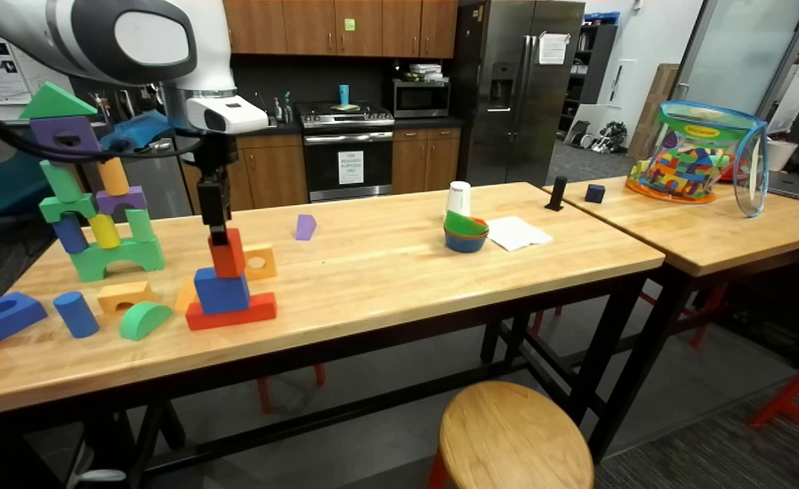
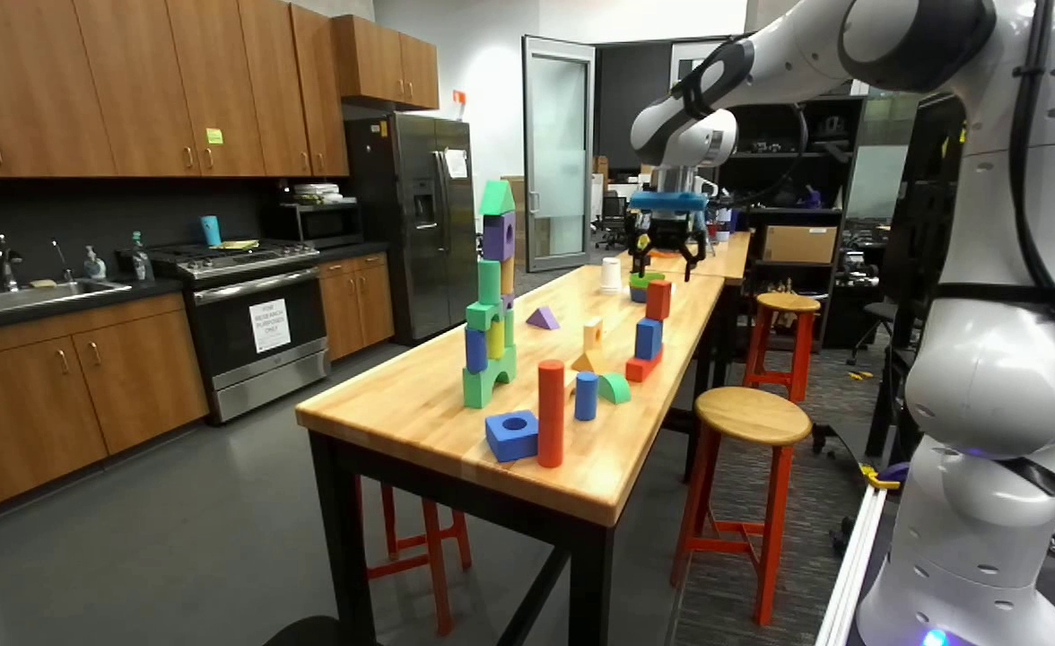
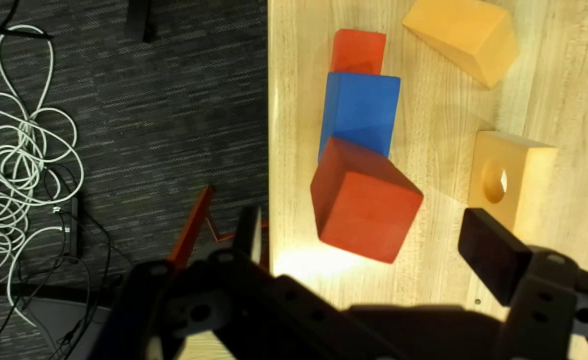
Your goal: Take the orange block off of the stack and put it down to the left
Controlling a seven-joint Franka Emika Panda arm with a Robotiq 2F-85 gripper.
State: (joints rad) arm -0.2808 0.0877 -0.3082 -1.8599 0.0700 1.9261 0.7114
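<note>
The orange block stands upright on the blue cube, which rests on the flat red slab. The same stack shows in an exterior view, with orange block, blue cube and red slab. In the wrist view the orange block is turned a little relative to the blue cube; part of the red slab shows. My gripper is open and empty, fingers pointing down, one on each side near the block's top. It also shows in both exterior views.
A tall multicoloured tower stands left of the stack. A tan block with a hole stands close behind the stack. A green half-round, blue cylinder and red cylinder are nearby. Bowls stand farther off.
</note>
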